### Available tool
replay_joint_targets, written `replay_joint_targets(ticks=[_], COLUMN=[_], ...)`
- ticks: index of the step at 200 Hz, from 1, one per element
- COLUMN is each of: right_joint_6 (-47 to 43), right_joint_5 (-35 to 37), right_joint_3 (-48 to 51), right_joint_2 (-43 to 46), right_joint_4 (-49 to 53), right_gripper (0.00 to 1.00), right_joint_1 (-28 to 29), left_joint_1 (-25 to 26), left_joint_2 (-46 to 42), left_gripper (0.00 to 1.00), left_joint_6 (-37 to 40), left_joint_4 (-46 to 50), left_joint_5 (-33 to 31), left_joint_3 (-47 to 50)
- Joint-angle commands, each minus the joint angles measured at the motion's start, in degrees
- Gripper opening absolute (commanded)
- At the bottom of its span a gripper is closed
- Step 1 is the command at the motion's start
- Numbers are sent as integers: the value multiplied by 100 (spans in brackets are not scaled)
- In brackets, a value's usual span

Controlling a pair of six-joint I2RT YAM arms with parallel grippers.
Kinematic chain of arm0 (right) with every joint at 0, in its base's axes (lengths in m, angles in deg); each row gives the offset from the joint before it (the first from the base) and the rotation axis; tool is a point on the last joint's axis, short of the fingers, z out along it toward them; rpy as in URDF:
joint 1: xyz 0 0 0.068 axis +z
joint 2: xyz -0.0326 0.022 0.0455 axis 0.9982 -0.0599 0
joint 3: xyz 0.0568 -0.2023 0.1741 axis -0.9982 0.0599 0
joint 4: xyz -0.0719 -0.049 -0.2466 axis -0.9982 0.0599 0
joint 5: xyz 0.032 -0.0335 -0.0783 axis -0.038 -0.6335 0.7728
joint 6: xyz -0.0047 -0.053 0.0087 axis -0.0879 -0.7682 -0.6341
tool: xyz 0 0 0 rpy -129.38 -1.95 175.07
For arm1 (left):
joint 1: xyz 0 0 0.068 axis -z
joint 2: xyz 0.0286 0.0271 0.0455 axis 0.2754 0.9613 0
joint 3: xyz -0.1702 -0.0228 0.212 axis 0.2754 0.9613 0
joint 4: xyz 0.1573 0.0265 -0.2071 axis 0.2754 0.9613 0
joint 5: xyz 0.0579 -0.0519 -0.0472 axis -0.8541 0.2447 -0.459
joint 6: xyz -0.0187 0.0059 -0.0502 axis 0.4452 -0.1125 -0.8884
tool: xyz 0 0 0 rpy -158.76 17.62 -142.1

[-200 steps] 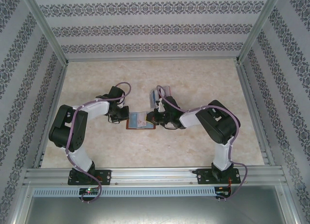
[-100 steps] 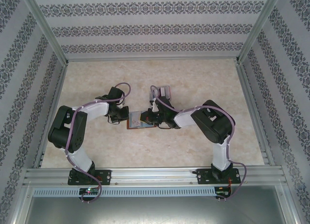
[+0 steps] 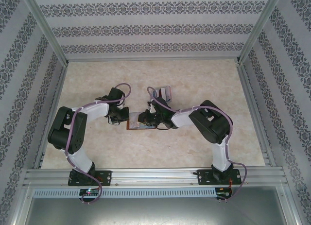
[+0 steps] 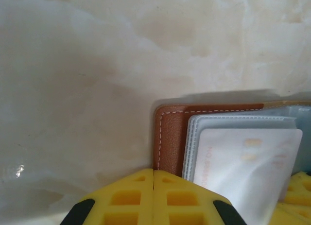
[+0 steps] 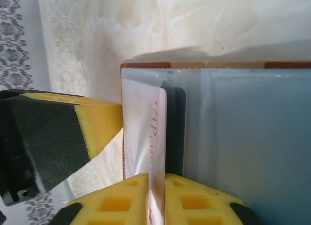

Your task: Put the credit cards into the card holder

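Tightly pressed together at the left gripper [image 4: 153, 175]: two yellow fingers [image 4: 129, 198], no gap along their seam, nothing visible between them, tips at the stitched brown edge of the card holder [image 4: 170, 137]; cannot tell whether touching it. Parted by just a narrow slit at the right gripper [image 5: 156, 179], with the near end of a credit card [image 5: 146, 132] in that slit; cannot tell whether pinched or lying loose there. White on the card's face, red lettering, partly under a clear sleeve [image 5: 141, 89] of the holder. Lying open and flat, brown cover down, stacked clear sleeves up, grey-blue inside showing beside them. Placed near the middle of the table [image 3: 204, 79], somewhat closer to its near edge than its far one, left gripper at its left end, right gripper over its right half. Beyond the right wrist, toward the far edge: a small pale grey rectangle [image 3: 165, 92] flat on the table, just beside that wrist; too small to tell more.
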Motion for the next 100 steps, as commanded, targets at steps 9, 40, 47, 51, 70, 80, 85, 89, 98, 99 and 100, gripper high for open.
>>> replay_joint_targets(ticks=[9, 40, 47, 51, 70, 80, 85, 89, 98, 99, 100], right_joint_6=[-749, -1091, -1142, -1163, -1325, -1446, -1534, -1613, -1795, -1814, -1845], right_joint_5=[542, 810, 850, 869, 975, 1080, 1162, 1227, 1367, 1382, 1398], right_joint_3=[-130, -173, -190, -204, -250, -273, -291, -310, -332, -328, -321], right_joint_2=[439, 774, 827, 860, 1006, 1106, 1159, 1211, 1369, 1392, 1412], right_joint_4=[1411, 1920, 2009, 2056, 2278, 2464, 2581, 2700, 2979, 3013, 3039], right_gripper=[23, 27, 28, 28, 28, 28, 28, 28, 27, 27, 27], right_joint_1=[35, 36, 31, 38, 44, 47, 64, 73, 93, 97, 98], left_joint_1=[-9, -8, -13, -17, -17, -17, -20, -25, -29, -34, -36], left_joint_2=[1, -9, -20, -33, -145, -200, -222, -247, -322, -332, -338], left_gripper=[2, 2, 1, 2, 3, 4, 4, 4, 4, 4, 4], left_joint_6=[60, 71, 62, 54, 18, 17, 10, 1, -33, -39, -42], left_joint_4=[352, 338, 349, 359, 319, 308, 308, 310, 334, 334, 334], left_joint_5=[-187, -175, -187, -179, -87, -5, 35, 54, 116, 127, 141], left_joint_3=[170, 178, 182, 188, 235, 248, 245, 251, 276, 278, 284])
